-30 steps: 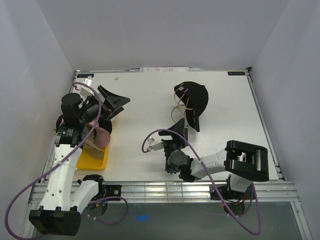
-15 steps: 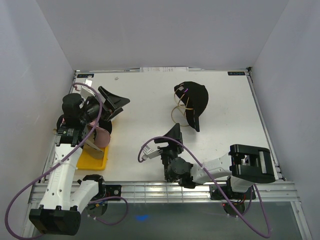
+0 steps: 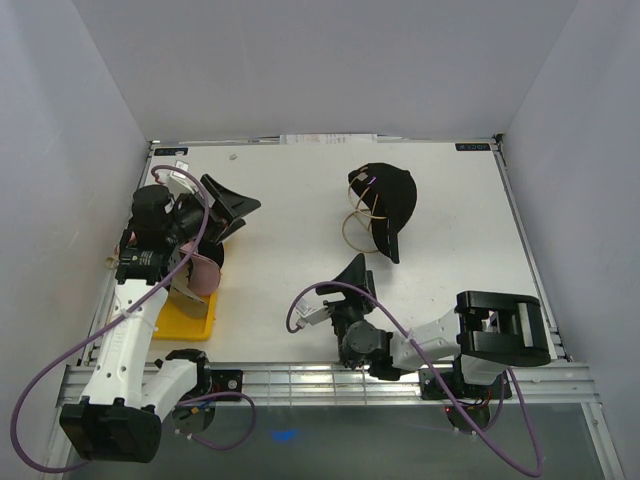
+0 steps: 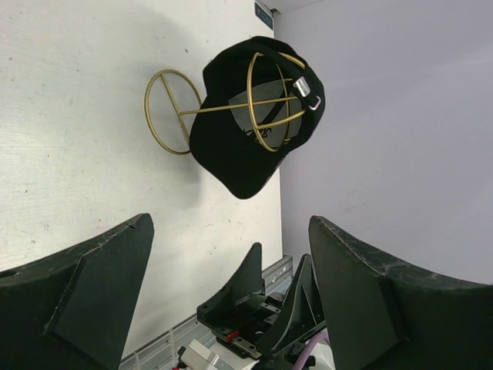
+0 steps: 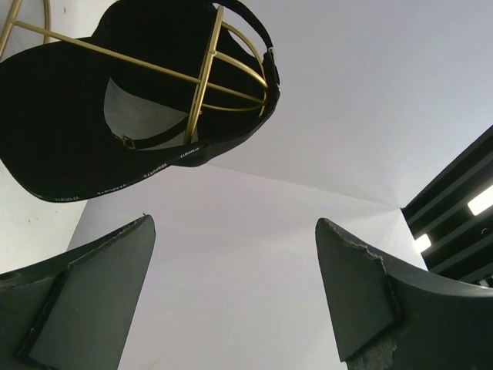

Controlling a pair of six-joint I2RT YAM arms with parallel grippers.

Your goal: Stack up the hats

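Observation:
A black hat [image 3: 388,198] hangs on a gold wire stand [image 3: 356,232] at the table's far middle. It also shows in the left wrist view [image 4: 231,146] and the right wrist view [image 5: 69,92]. A pink hat [image 3: 206,272] lies at the left with other hats, mostly hidden under my left arm. My left gripper [image 3: 240,212] is open and empty, raised beside that pile and facing the black hat [image 4: 231,223]. My right gripper [image 3: 350,285] is open and empty near the front middle, tilted up toward the black hat [image 5: 233,222].
A yellow tray [image 3: 185,322] lies at the front left under the pile of hats. White walls enclose the table on three sides. A metal rail [image 3: 300,378] runs along the near edge. Purple cables loop off both arms.
My right arm has drawn back toward the near edge, and its gripper has tilted up. My left wrist has shifted slightly away from me.

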